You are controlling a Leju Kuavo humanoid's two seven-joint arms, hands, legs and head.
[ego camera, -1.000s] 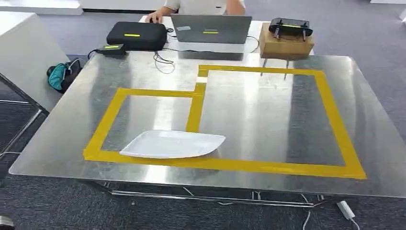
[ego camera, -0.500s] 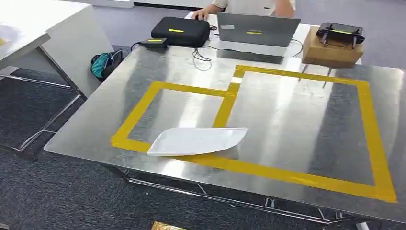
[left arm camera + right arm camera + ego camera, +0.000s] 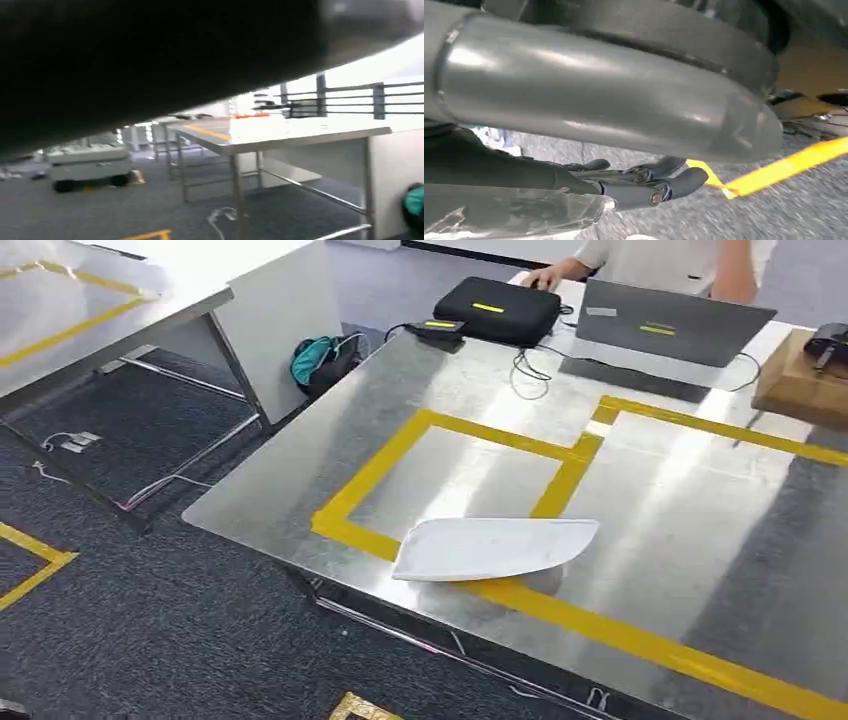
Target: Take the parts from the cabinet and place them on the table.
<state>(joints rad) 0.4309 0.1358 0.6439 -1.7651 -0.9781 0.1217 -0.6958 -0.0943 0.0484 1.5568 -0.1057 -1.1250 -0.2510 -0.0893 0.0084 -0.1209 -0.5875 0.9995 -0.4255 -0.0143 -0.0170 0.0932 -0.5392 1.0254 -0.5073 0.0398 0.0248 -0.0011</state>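
White part [image 3: 495, 548] on steel table [image 3: 690, 540], at its near edge over yellow tape [image 3: 640, 640].
Right hand [image 3: 639, 182]: fingers nearly straight, holding nothing; left hand's fingers cannot be told.

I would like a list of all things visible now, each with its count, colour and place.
white part: one, white, near edge of metal table, on the yellow tape
metal table: one, silver, centre
yellow tape: yellow rectangles on the table
black case: one, black, far edge
laptop: one, grey, far edge
cardboard box: one, brown, far right
bag: one, teal, on floor beside table
person: one, behind laptop
right hand: one, dark, empty, above floor
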